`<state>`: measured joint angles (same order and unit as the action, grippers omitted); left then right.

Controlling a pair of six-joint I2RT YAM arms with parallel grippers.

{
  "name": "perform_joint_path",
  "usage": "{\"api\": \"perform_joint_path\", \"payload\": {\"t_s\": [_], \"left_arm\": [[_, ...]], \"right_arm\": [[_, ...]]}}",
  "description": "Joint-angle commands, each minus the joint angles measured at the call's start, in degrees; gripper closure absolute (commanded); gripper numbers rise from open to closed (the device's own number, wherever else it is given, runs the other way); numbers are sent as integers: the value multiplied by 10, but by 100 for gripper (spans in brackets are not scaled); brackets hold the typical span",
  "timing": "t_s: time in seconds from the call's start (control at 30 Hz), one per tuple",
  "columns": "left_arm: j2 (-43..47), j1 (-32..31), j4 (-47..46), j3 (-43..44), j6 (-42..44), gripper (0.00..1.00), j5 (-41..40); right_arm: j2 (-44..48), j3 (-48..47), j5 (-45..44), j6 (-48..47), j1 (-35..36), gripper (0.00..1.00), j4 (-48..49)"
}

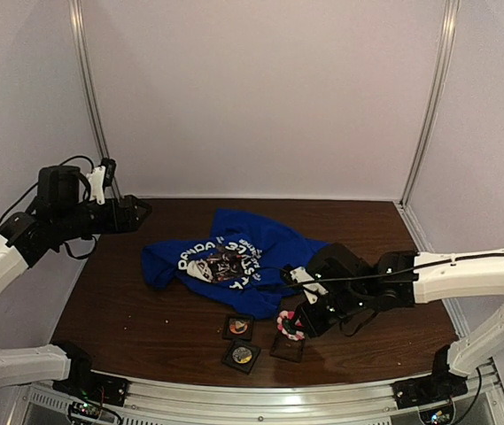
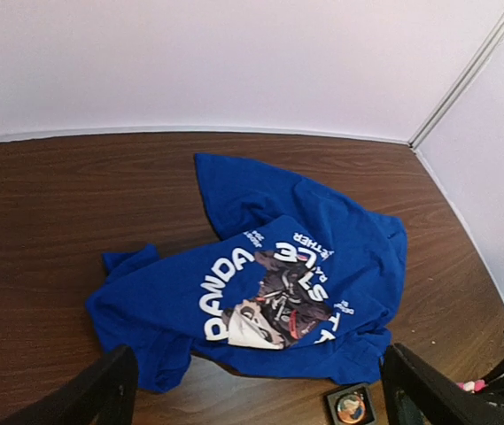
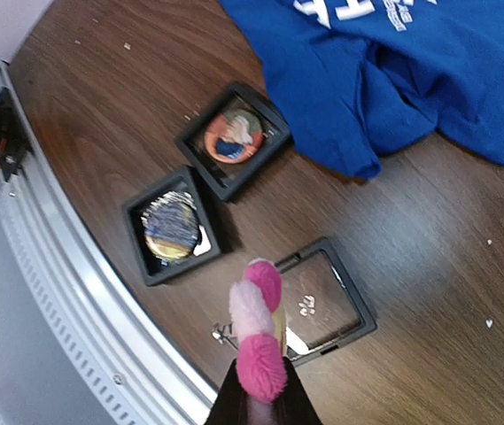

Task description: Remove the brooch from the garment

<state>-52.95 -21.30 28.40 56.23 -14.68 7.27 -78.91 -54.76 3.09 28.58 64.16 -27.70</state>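
Observation:
The garment (image 1: 234, 252) is a royal-blue T-shirt lying crumpled on the dark wooden table, its white lettering and dark print facing up (image 2: 305, 239); one hem shows in the right wrist view (image 3: 393, 80). The brooch (image 3: 259, 332) is a fuzzy ring of pink and white tufts with a small metal pin at its side. My right gripper (image 3: 260, 398) is shut on it, clear of the shirt and above an empty black tray (image 3: 358, 305). From the top view the brooch (image 1: 290, 326) hangs just in front of the shirt. My left gripper (image 1: 136, 212) is raised at the far left, open and holding nothing (image 2: 256, 390).
Two more black trays (image 3: 234, 137) (image 3: 172, 226) each hold a round badge, near the table's front edge beside the empty tray (image 1: 287, 348). A metal rail (image 1: 260, 403) runs along the front. White walls enclose the back and sides.

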Motion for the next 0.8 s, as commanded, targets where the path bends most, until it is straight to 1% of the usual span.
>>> {"api": "perform_joint_path", "payload": {"t_s": [0.0,0.07,0.13,0.5,0.77], "left_arm": [[21,4,6,-13,38,2,-119],[28,5,11,-14,37,3,-141],[31,9,13,-15,34,3,-146],[22,14,17,-10,25,3,-132],[17,14,17,-10,23,3,-121]], "right_arm": [[-37,-27,-69,-10,7,100,-75],[-49,-34,-77,-15,10,100,-89],[-64,-39,-87,-18,17,100,-100],[-121,-68,-138,-18,29,100,-106],[-140,-76,-162,-17,35,100,-114]]}}
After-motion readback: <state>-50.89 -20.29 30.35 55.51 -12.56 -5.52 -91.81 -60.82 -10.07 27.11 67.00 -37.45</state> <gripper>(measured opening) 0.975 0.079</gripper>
